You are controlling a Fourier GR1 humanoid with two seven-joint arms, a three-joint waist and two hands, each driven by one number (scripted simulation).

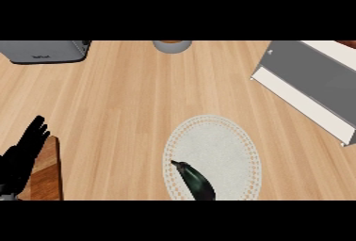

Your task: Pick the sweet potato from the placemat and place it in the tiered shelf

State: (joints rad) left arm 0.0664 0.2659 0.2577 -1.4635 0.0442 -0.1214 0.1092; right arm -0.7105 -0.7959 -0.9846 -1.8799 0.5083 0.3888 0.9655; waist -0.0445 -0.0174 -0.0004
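Sweet potato (195, 181) lies on the pale oval placemat (222, 141), in the mat's lower left part near the view's bottom edge, its pointed tip aimed up and left; it looks dark, almost black-green, long and tapered, and its lower end runs out of sight. No robot hand is on it. The left robot hand (21, 153) shows at the left edge with fingers straight and raised, released and holding nothing, resting above a brown wooden board (49, 174); the right robot hand is not visible at all. The tiered shelf (313, 84), grey with a white edge, stands at the right of the bench (118, 103), well apart from the mat. A grey appliance (42, 51) and a round cup (172, 45) sit along the far edge. By my judgement the vegetable should be stiff, fairly solid and not fragile, with a smooth curved skin that could roll or slip out of a grasp near the tapered tip. Taking hold across the thick middle, fingers on one long side and thumb on the other, looks safest.
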